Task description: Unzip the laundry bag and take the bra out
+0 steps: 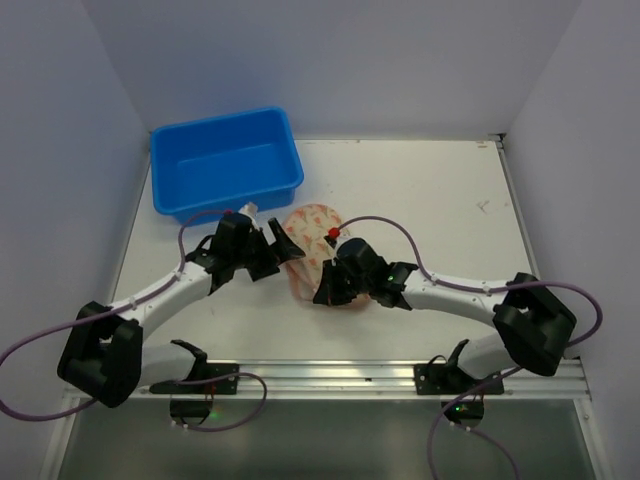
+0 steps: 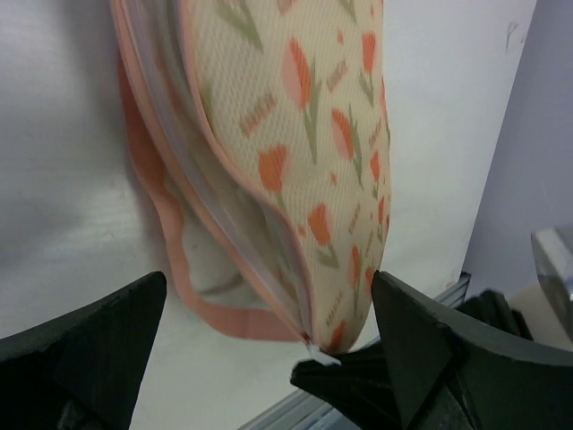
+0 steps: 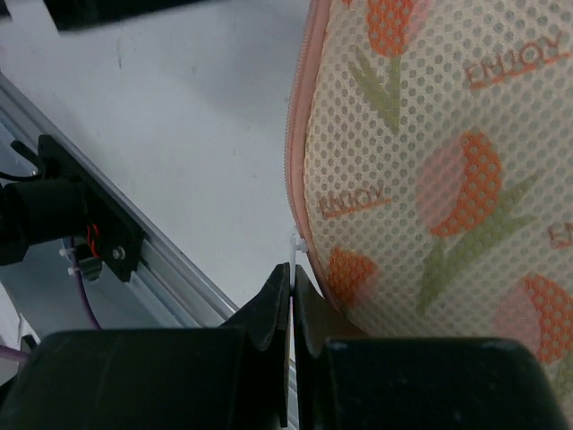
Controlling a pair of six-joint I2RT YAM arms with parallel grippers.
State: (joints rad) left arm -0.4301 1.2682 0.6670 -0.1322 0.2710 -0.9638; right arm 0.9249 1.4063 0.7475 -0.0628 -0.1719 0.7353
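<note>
The laundry bag, cream with orange-red flower print and a pink zip edge, lies in the middle of the table. In the left wrist view the laundry bag has its zip parted along one side, showing a pale inside. The bra does not show. My left gripper is open, its fingers either side of the bag's end. My right gripper is shut on the white zip pull at the bag's near edge. The right gripper also shows in the top view.
A blue tub stands at the back left, just behind the left gripper. A metal rail runs along the table's near edge, close under the right gripper. Walls enclose the table on the left, back and right.
</note>
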